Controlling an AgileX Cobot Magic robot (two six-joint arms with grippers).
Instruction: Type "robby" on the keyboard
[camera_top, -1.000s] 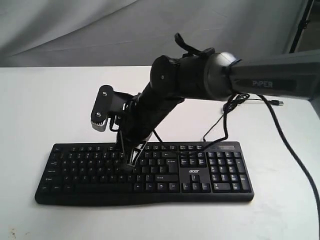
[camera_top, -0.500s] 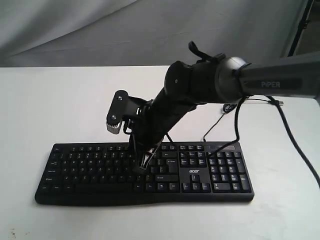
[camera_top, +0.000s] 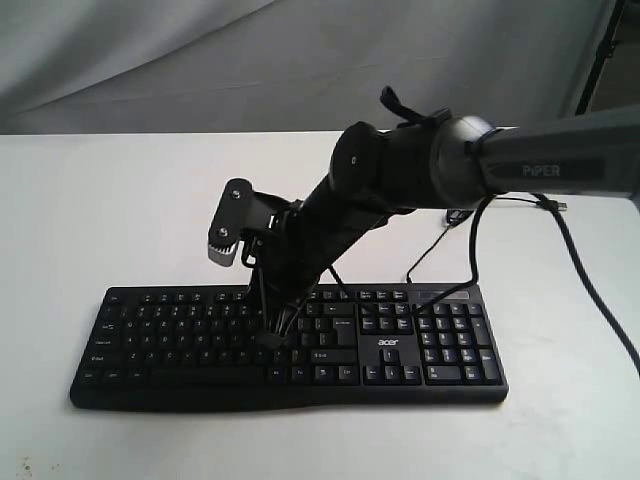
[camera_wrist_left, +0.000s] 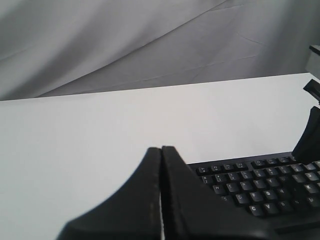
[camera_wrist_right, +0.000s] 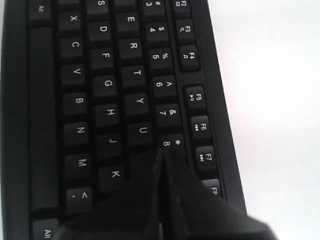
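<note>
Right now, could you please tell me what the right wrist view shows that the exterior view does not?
Only the right wrist view shows readable key legends, such as R, T, Y and U, with the shut right hand pointing its tip beside the 8 key. Only the exterior view shows the number pad, the acer logo, the arm marked PIPER and the grey backdrop. Both show the keyboard, the white table and that hand.
</note>
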